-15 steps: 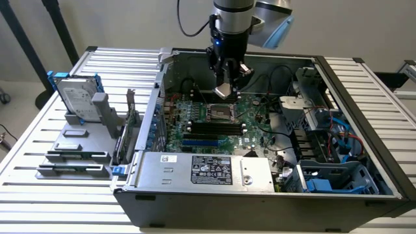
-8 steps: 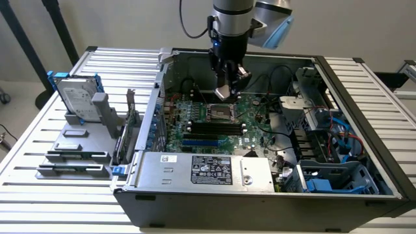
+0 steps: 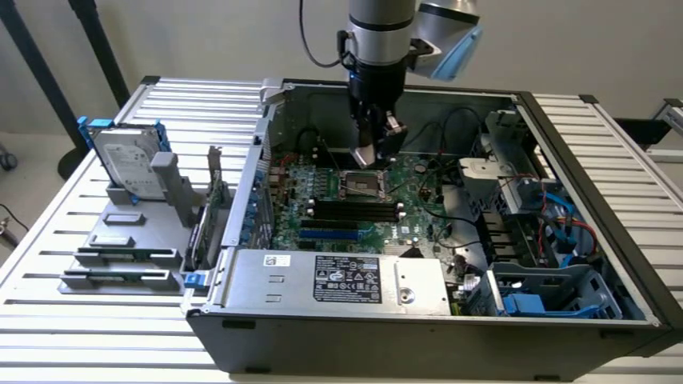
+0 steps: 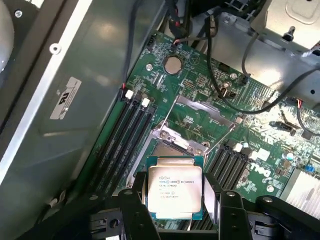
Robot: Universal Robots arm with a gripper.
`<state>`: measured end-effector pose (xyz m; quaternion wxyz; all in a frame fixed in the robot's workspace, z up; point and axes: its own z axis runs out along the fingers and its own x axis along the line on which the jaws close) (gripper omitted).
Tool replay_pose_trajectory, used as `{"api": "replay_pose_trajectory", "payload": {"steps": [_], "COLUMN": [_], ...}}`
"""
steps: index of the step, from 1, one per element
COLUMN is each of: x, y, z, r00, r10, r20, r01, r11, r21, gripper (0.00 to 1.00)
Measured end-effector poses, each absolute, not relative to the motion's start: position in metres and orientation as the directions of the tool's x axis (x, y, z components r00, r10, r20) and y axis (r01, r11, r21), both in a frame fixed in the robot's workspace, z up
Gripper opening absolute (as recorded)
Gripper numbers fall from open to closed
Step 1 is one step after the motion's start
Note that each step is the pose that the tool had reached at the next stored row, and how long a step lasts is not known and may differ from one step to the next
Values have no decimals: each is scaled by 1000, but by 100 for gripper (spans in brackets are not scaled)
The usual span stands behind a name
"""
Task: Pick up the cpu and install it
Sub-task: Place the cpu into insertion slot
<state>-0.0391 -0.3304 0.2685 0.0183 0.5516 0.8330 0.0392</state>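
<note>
Silver metal is facing the wrist camera. The cpu is lying flat, its printed top turned up and away from the board, with a thin green edge showing around the lid. It is close to square, so no long axis is standing out. Its lines of print are running across from one finger to the other. The gripper is clamping it, with the black fingers pressing on two opposite edges. The chip is hanging clear of the green motherboard, just over the metal-framed socket. Its edges are sitting slightly skewed against that frame. Black memory slots are running alongside the socket.

In the exterior view, the arm is coming straight down from above into the open computer case, with its wrist upright. The gripper is pointing down at the board and hovering just above the socket, near the middle of the case. On the exterior view's left, a hard drive in a blue frame is standing upright on the slatted table.
</note>
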Motion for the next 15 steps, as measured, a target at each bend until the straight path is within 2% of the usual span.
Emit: {"api": "replay_pose_trajectory", "payload": {"steps": [8, 15], "x": [-39, -39], "y": [-330, -330], "z": [260, 257], "r00": [-253, -153], "r10": [967, 988], "r20": [13, 19], "r01": [964, 987], "r11": [251, 152], "r21": [85, 55], "gripper": [55, 55]}}
